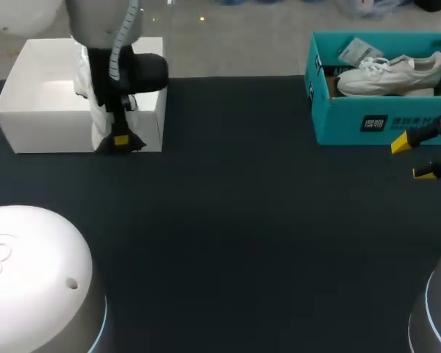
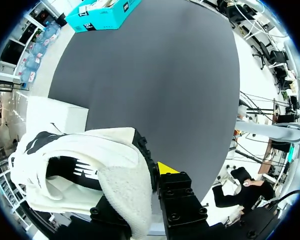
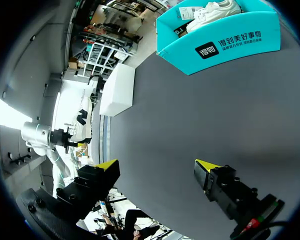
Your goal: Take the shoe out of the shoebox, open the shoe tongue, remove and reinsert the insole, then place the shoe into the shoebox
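— Reaching for the shoe (image 1: 389, 75), which arm should you use?

— Your right gripper (image 1: 415, 158). Its fingers stand apart with nothing between them, just before the near wall of the teal shoebox (image 1: 353, 121). The white shoe lies inside, beyond that wall, its long axis running along it and its toe towards the table's middle.

— And the left?

— Your left gripper (image 1: 120, 140) is well apart, at the white box (image 1: 29, 125), seemingly clamped on a fleecy white item (image 2: 90, 165).

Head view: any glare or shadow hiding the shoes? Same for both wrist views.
Head view: no glare on the table; white sneaker in the teal shoebox evenly lit. Left wrist view: black-and-white shoe fills the foreground, its underside shaded. Right wrist view: sneaker lit, unshadowed.
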Robot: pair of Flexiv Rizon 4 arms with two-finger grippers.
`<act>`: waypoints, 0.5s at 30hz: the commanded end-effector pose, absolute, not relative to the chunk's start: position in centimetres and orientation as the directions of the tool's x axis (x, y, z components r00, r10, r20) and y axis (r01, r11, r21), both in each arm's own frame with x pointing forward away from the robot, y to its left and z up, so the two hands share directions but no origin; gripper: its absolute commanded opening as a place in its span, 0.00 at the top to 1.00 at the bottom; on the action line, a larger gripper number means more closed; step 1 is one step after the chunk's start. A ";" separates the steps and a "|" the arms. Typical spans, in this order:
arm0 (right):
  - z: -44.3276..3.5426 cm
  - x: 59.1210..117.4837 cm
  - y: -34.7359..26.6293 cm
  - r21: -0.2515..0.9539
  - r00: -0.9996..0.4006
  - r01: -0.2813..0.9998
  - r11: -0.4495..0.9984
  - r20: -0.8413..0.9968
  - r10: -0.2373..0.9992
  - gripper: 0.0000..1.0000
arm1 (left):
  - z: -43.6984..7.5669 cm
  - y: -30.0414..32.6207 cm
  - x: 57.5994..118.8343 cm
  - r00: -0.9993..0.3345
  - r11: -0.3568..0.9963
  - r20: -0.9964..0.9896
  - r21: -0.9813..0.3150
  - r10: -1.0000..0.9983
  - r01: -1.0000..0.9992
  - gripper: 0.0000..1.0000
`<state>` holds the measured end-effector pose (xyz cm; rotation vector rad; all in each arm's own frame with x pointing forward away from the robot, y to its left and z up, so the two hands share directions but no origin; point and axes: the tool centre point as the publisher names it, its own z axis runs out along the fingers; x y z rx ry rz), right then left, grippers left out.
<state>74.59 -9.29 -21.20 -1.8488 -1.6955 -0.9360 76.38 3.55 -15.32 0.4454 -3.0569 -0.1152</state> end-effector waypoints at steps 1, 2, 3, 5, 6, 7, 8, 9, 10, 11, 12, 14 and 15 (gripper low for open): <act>-21.2 74.5 -9.2 0.110 0.011 0.984 -0.137 0.739 0.674 0.00 | -14.9 10.8 76.6 -0.949 0.943 0.064 -0.105 -0.310 -0.315 1.00; -21.2 74.5 -9.2 0.110 0.011 0.984 -0.137 0.739 0.674 0.00 | -15.0 11.5 76.9 -0.946 0.942 0.080 -0.105 -0.313 -0.320 1.00; -21.2 74.5 -9.2 0.110 0.011 0.984 -0.137 0.739 0.674 0.00 | -15.0 12.3 77.4 -0.939 0.934 0.081 -0.104 -0.335 -0.342 1.00; -21.2 74.5 -9.2 0.110 0.011 0.984 -0.137 0.739 0.674 0.00 | -15.1 13.5 78.2 -0.933 0.929 0.102 -0.105 -0.344 -0.354 1.00; -21.2 74.5 -9.2 0.110 0.011 0.984 -0.137 0.739 0.674 0.00 | -15.2 14.0 78.7 -0.925 0.922 0.103 -0.096 -0.366 -0.376 1.00; -21.2 74.5 -9.2 0.110 0.011 0.984 -0.137 0.739 0.674 0.00 | -15.2 14.2 79.0 -0.927 0.925 0.116 -0.094 -0.358 -0.369 1.00; -21.2 74.5 -9.2 0.110 0.011 0.984 -0.137 0.739 0.674 0.00 | -15.2 14.4 79.4 -0.922 0.921 0.115 -0.086 -0.370 -0.381 1.00; -21.2 74.5 -9.2 0.110 0.011 0.984 -0.137 0.739 0.674 0.00 | -15.2 14.6 79.8 -0.921 0.920 0.118 -0.087 -0.372 -0.383 1.00; -21.2 74.5 -9.2 0.110 0.011 0.984 -0.137 0.739 0.674 0.00 | -15.2 14.7 80.1 -0.922 0.921 0.122 -0.087 -0.368 -0.379 1.00; -21.2 74.5 -9.2 0.110 0.011 0.984 -0.137 0.739 0.674 0.00 | -15.2 14.8 80.6 -0.922 0.921 0.121 -0.087 -0.368 -0.379 1.00; -21.2 74.5 -9.2 0.110 0.011 0.984 -0.137 0.739 0.674 0.00 | -15.1 14.8 80.8 -0.927 0.926 0.119 -0.091 -0.355 -0.366 1.00; -21.2 74.5 -9.2 0.110 0.011 0.984 -0.137 0.739 0.674 0.00 | -15.0 14.7 81.3 -0.930 0.929 0.113 -0.090 -0.350 -0.360 1.00; -21.2 74.5 -9.2 0.110 0.011 0.984 -0.137 0.739 0.674 0.00 | -15.0 14.6 81.6 -0.932 0.930 0.112 -0.091 -0.345 -0.355 1.00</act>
